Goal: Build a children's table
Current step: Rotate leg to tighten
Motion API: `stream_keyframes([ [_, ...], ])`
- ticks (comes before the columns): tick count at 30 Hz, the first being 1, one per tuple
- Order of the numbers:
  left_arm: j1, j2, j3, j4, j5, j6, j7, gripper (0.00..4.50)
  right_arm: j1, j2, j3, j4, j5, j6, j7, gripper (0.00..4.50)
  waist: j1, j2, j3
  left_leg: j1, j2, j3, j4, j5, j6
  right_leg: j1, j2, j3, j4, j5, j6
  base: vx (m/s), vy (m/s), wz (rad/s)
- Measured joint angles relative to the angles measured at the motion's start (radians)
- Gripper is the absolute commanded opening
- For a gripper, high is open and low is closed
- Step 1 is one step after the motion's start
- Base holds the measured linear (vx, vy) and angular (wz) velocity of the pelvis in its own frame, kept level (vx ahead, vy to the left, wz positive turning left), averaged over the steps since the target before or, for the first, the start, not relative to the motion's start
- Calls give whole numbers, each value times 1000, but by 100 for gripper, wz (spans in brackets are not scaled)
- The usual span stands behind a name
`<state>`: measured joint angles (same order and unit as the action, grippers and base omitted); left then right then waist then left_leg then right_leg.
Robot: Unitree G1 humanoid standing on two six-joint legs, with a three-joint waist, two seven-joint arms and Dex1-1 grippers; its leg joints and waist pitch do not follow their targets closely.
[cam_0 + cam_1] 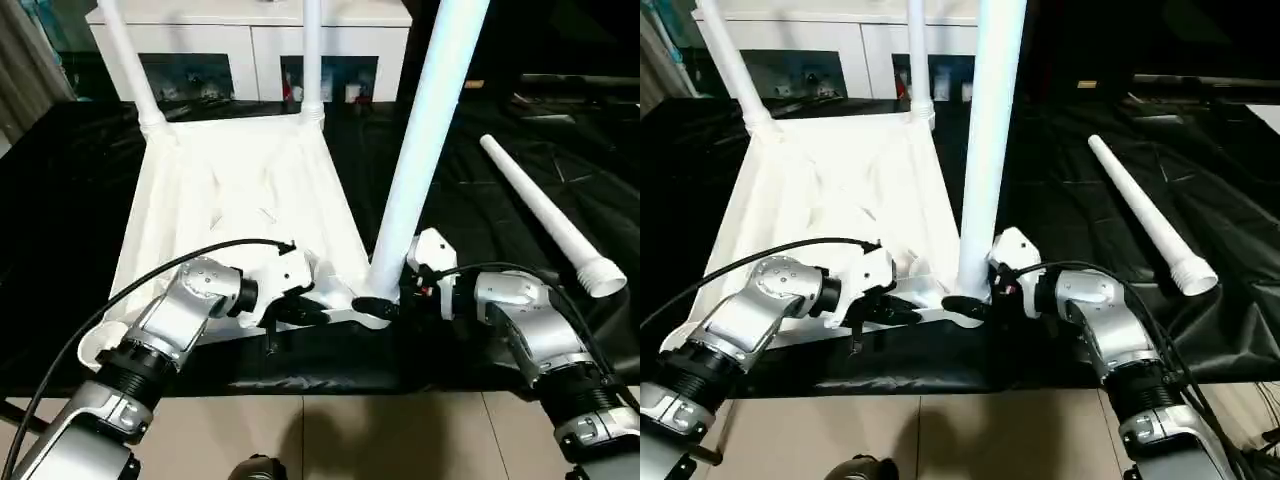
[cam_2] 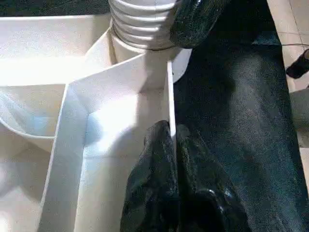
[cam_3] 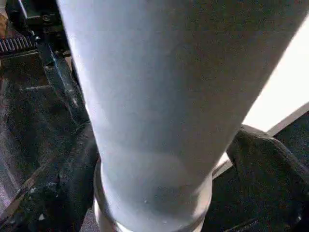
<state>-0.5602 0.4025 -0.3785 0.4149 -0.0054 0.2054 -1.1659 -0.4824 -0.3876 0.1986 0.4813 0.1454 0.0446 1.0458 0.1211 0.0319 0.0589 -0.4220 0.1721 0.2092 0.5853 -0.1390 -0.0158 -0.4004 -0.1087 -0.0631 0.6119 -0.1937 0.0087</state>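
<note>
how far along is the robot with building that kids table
Two far legs stand in the upturned top. In hand: the right gripper brackets the near leg at its socket, while the left gripper pinches the top's edge. Left: the fourth leg lies on the black cover.

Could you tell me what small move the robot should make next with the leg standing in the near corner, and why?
Probably close the right end effector on the leg and twist it further into the corner socket. Its fingers stand open on either side of the leg's base, threads still show above the socket, and the left end effector is shut on the tabletop's edge wall, bracing it.
</note>
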Motion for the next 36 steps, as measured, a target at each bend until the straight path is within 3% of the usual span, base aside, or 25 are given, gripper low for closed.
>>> stream_keyframes([
  [12, 0, 0, 2, -4, 0, 7, 2, 0, 0, 2, 9, -2, 6, 7, 22, 305, -6, 0, 0, 0, 0, 0, 2, 0, 0, 0, 0, 0, 2, 1, 0, 0, 0, 0],
  [13, 0, 0, 2, -4, 0, 7, 2, 0, 0, 3, 9, -2, 6, 7, 22, 278, -6, 0, 0, 0, 0, 0, 2, 0, 0, 0, 0, 0, 2, 1, 0, 0, 0, 0],
  [24, 0, -1, 6, -2, 1, 13, 7, 0, 1, 17, 5, 2, 5, 12, -1, 267, -10, -1, 0, 1, 0, 0, 2, 0, 0, 0, 0, 0, 2, 1, 0, 0, 0, 0],
  [29, -73, -91, 21, 127, 42, 18, 160, 0, -47, 87, -41, 98, -24, 36, -247, 267, -24, -2, -1, 3, 0, 0, 2, 0, 0, 2, 0, 0, 1, 1, -1, 0, 0, 0],
  [31, -128, -145, 23, 211, 55, 30, 242, 0, -75, 141, -87, 146, -31, 62, -390, 267, -32, -3, -1, 3, 0, 0, 2, 0, 0, 2, 0, 0, 1, 1, -1, 0, 0, 0],
  [36, -205, -244, 51, 332, 62, 84, 394, 0, -139, 240, -163, 232, -31, 101, -659, 267, -33, -2, -1, 4, 0, 0, 2, 0, 0, 2, 0, 0, 1, 5, -2, 0, 0, 0],
])
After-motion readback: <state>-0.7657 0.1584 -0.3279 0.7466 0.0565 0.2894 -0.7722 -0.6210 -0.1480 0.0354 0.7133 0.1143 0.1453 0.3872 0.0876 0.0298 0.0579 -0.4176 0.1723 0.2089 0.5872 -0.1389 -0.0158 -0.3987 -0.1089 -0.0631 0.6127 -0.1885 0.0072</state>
